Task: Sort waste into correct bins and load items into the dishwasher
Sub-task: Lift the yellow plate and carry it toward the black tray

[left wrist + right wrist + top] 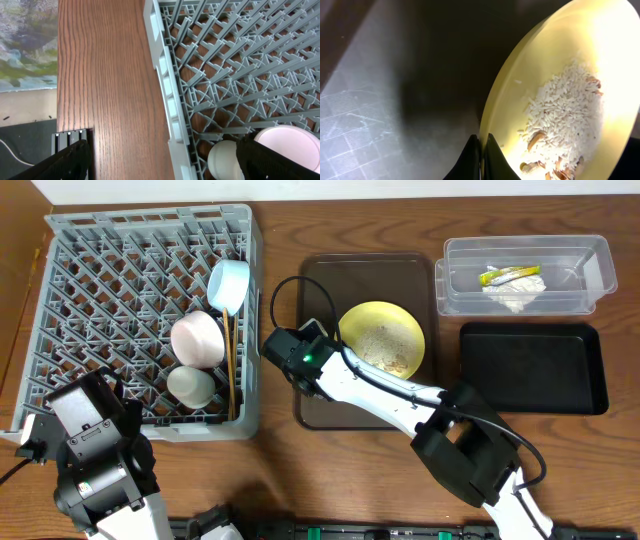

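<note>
The step in hand looks like the plate (385, 330) and its food scraps (392, 352), the last things out of place. The plate lies on the brown tray (330, 280), toward that tray's right half, with rice-like scraps heaped on it. The right pincer (482, 150) is pressed together at the plate's edge on the side nearest the tray's middle. From the wrist view it appears to be pinching the rim itself.

Left of the brown tray stands the dish rack (100, 280). It holds the blue bowl (230, 280), pink bowl (197, 338), cup (190, 385) and chopsticks (232, 355) along the wall closest to the tray. To the tray's right, on the counter (300, 220), the clear tub (600, 270) contains the napkin (515, 295) and wrapper (505, 275). The black tray (530, 370), nearer the robot, sits bare.

The left pincer (165, 145) hangs spread wide, holding nothing, over the rack corner farthest from the brown tray.

Next, I judge, the plate must be lifted level, carried rightward off the brown tray and tipped so the scraps slide into their bin. A thin rim grip could slip or spill early. Only afterwards can the plate go left into the rack.
</note>
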